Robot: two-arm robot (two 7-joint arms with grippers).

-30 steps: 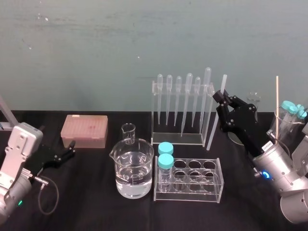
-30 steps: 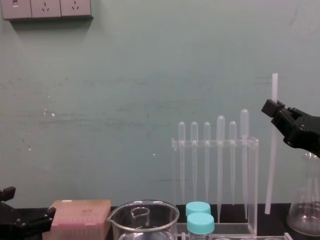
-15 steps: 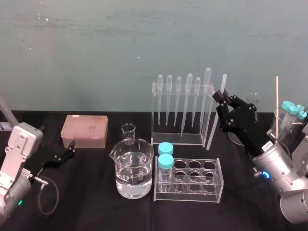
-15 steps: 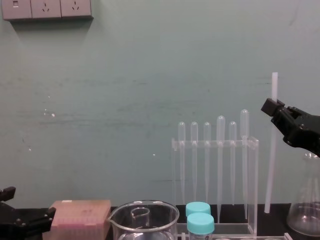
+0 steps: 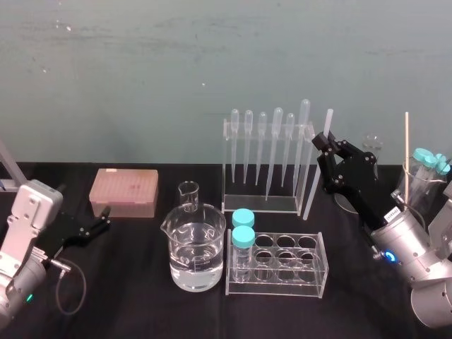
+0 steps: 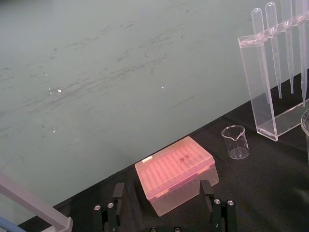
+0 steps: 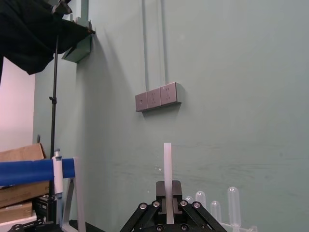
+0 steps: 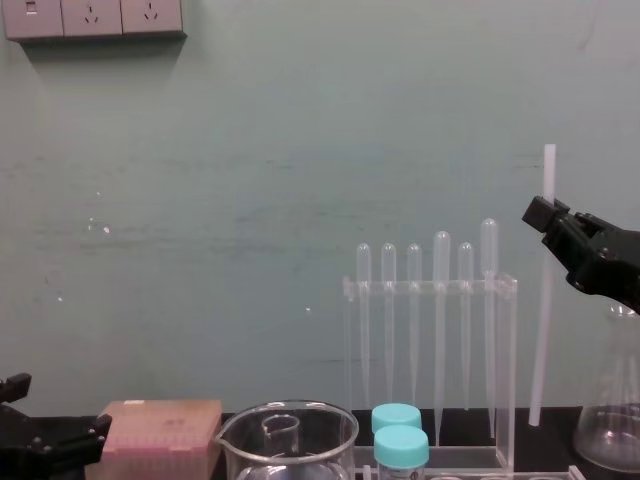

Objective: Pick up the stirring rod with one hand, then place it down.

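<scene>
The stirring rod (image 5: 318, 162), thin and translucent white, stands nearly upright just right of the pipette rack (image 5: 268, 162). My right gripper (image 5: 322, 141) is shut on the stirring rod (image 8: 545, 300) near its upper end, and the top sticks out above the fingers (image 7: 167, 169). Its lower end hangs close to the black table beside the rack's base; I cannot tell if it touches. From the side, the right gripper (image 8: 541, 213) reaches in from the right. My left gripper (image 5: 101, 221) rests open low at the left, facing the pink tip box (image 6: 176, 171).
A large beaker of water (image 5: 194, 254) and a small beaker (image 5: 188, 195) stand left of centre. A clear tube rack (image 5: 282, 272) with two blue-capped tubes sits in front. A flask (image 8: 610, 420) and a beaker of capped tubes (image 5: 424, 176) stand at the right.
The right gripper and the rod have stayed where they were. The left arm has not moved.
</scene>
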